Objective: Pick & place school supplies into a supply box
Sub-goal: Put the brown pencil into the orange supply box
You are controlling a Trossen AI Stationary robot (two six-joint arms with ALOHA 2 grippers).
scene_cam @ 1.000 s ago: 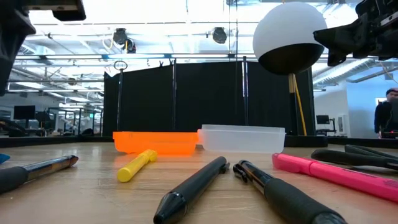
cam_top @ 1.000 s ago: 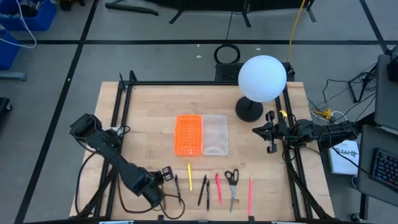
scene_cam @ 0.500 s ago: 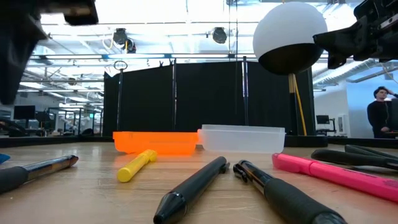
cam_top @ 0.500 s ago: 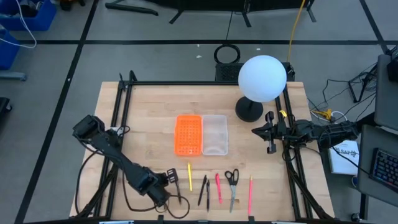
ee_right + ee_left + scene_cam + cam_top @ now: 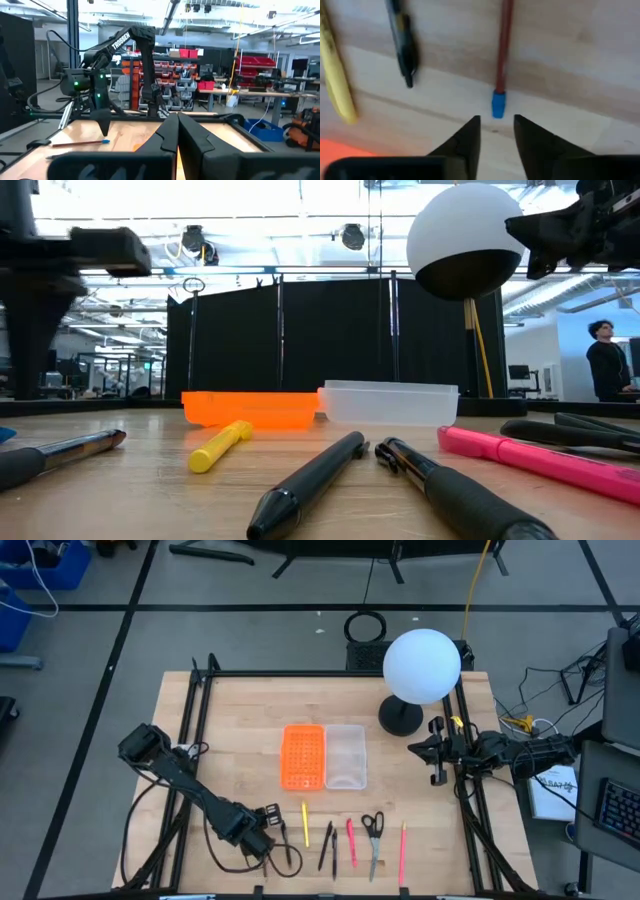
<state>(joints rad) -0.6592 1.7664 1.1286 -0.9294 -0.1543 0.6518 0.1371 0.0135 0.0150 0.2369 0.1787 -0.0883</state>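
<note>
1. Left wrist view: the brown pencil (image 5: 505, 47) with a blue end, the black pen (image 5: 402, 42) and the yellow marker (image 5: 335, 70) are cut off at the picture edge.
2. Low view: the pink marker (image 5: 545, 462) and the black pen (image 5: 455, 500) run out of frame.
3. Low view: the left arm (image 5: 40, 280) is a blurred dark shape; its fingers are cut off.

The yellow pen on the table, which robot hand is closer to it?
Left. The left gripper hovers at the blue-ended pencil, near the yellow pen; the right gripper waits far off by the lamp.
</note>
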